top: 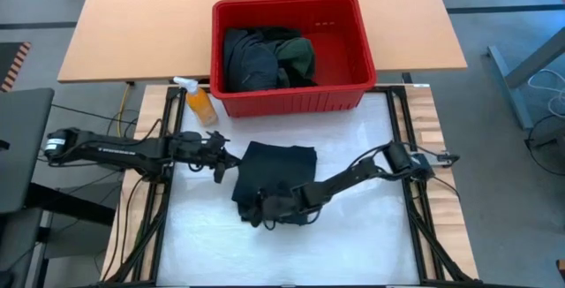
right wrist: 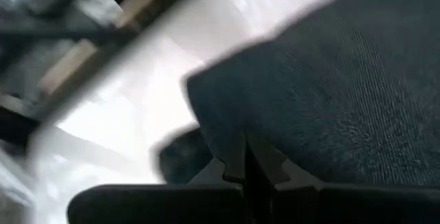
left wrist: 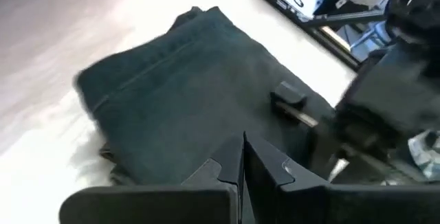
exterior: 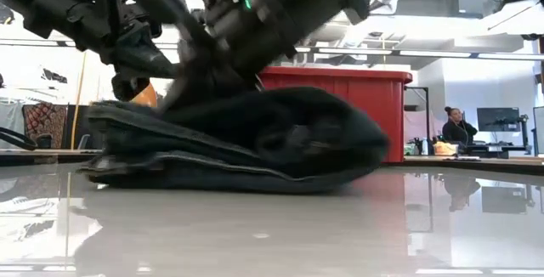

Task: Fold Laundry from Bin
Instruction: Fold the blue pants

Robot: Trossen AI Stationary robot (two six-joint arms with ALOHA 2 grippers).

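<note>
A dark charcoal garment point(top: 282, 169) lies folded in several layers on the white table top, in front of the red bin point(top: 353, 76). It also shows in the low view point(exterior: 280, 141). More dark laundry point(top: 265, 58), black and dark green, lies heaped in the bin. My right gripper point(top: 263, 210) is shut, low over the folded garment's near left corner. My left gripper point(top: 222, 166) is shut and empty, just off the garment's left edge and raised above it point(left wrist: 242, 148). My right gripper lies with its shut fingers point(right wrist: 237, 159) on the folded garment's top layer point(right wrist: 289, 114), near its near left corner. It comes slanting down from the table's right side. The garment lies flat on the table. Whether any cloth is caught between the fingers does not show.
An orange spray bottle point(top: 199, 101) stands by the bin's near left corner. The white table top point(top: 353, 244) is bare to the near side and right of the garment. A person point(exterior: 455, 124) sits in the room beyond the table.
</note>
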